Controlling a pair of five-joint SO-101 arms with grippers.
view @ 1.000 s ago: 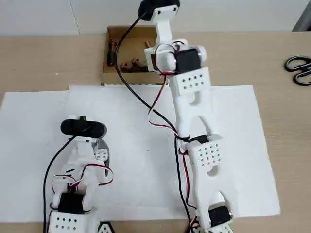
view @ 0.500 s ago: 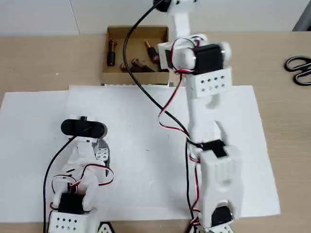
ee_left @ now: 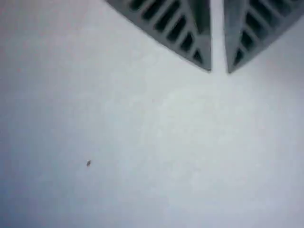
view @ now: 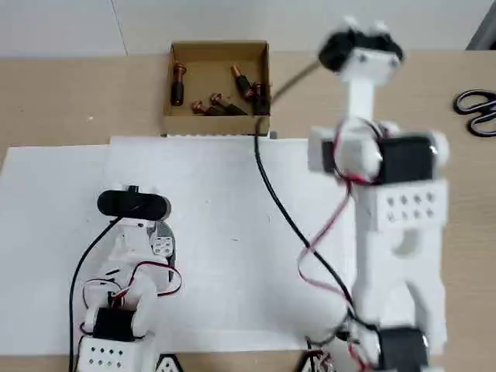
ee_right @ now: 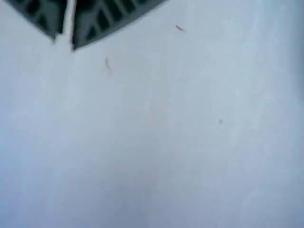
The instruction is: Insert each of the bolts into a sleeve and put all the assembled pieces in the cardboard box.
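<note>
The pieces (view: 221, 105) are seen lying in the box (view: 219, 48) at the far side, well apart from the left fingers (ee_left: 190, 33) and right fingers (ee_right: 99, 19). Both pairs are narrowed to a slit, with nothing gripped.

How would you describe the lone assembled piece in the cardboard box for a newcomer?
Beyond the white paper sheet, at the far edge of the table, sits the cardboard box. Near its left wall in the high view lies one assembled piece, copper-headed, alone; the other pieces cluster toward the right.

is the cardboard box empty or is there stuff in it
Not empty: several copper-coloured bolts lie inside the cardboard box.
</note>
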